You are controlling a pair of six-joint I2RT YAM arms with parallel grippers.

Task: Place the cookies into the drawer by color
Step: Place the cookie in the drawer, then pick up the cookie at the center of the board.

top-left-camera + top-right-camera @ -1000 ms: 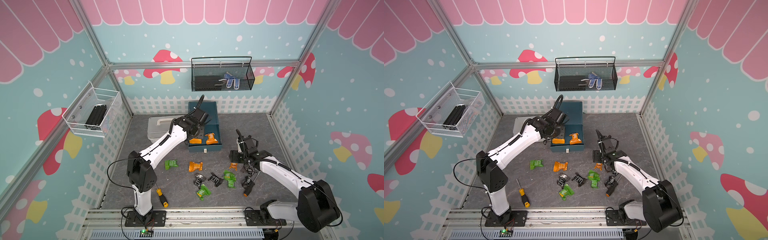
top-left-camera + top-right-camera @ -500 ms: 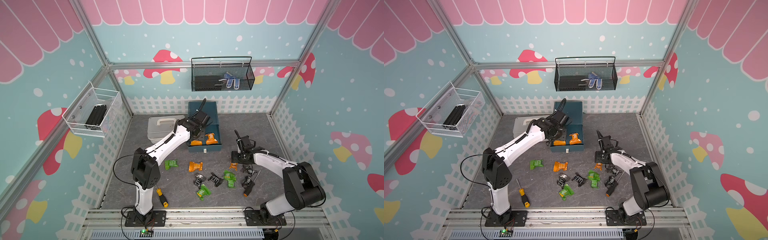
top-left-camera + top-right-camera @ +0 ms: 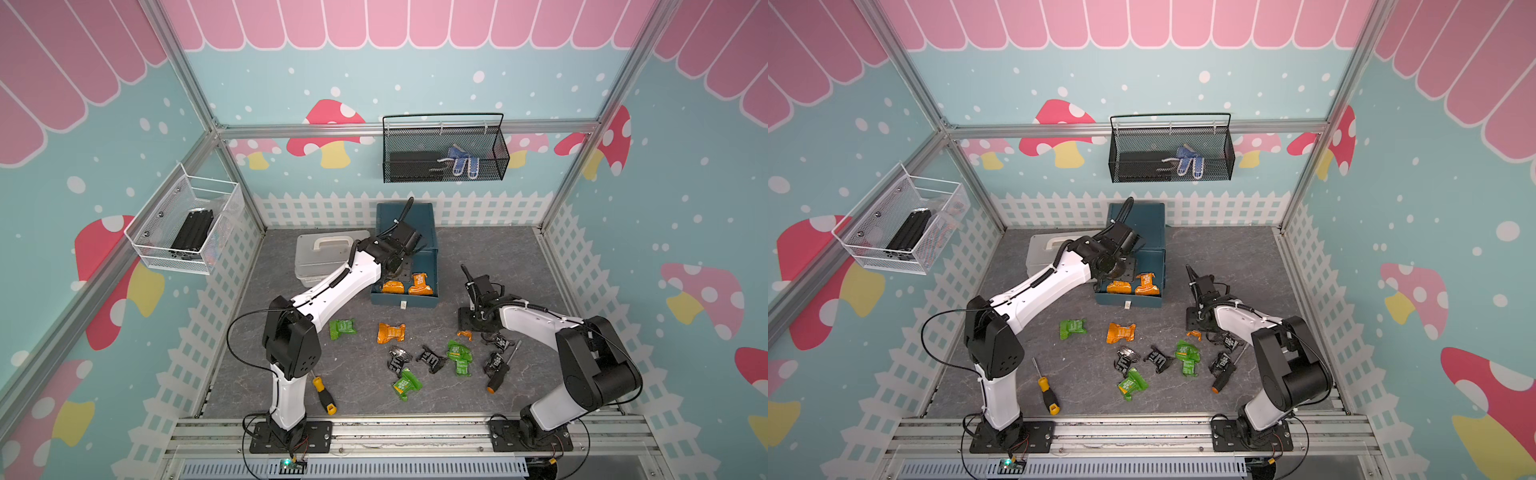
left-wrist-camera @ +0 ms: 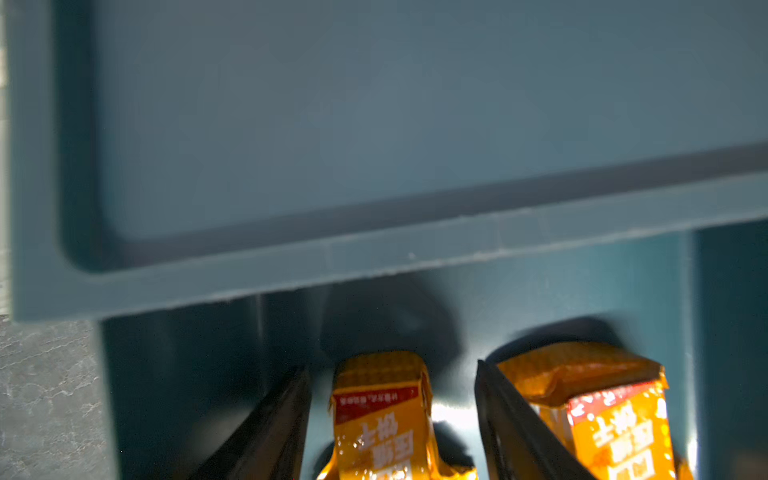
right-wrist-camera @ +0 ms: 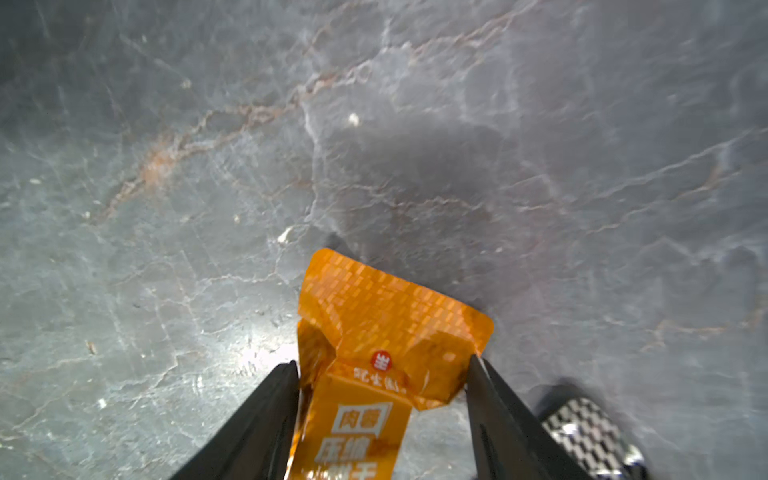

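The left gripper hangs inside the open drawer, which stands at the middle of the table's back edge. Its jaws are apart, with a clear gap on each side of an orange cookie lying on the drawer floor, and it holds nothing. One finger stands just beside a second orange cookie, possibly touching it. If you lift at a slant, that finger can snag the foil and drag the packet over the drawer wall. The cabinet body overhangs the drawer, so a careless lift can strike it.

The right gripper is down on the table, right of centre, astride a third orange cookie. Its jaws are partly closed and the tips touch only the flared, crimped end. You cannot tell whether the grip is firm. Crinkly foil is likely to slip from such a hold during the carry. A black cookie lies just beside one finger. A sideways shift could trap it too and put the wrong color in the drawer.
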